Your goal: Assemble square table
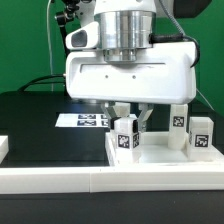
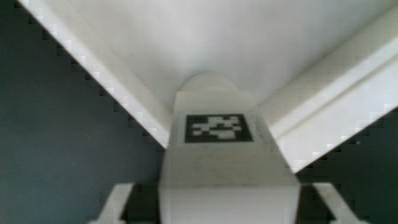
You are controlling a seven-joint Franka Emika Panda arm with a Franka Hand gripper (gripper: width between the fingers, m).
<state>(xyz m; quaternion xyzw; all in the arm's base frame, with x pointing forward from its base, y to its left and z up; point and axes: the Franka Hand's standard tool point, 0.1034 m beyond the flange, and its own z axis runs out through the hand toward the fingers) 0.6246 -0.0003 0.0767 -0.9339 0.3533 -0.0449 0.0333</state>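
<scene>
Exterior view shows the end effector (image 1: 131,117) clenched on a tagged leg (image 1: 125,134) over the white tabletop (image 1: 150,158) on the dark worktop (image 1: 40,115). It looks light, rigid, smooth plastic; flat sides suit gripping.

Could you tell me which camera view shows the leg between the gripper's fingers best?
The wrist view: the leg fills the frame's middle with its tag sharp and facing the camera. The exterior view shows the same leg small, under the gripper, standing on the table top.
</scene>
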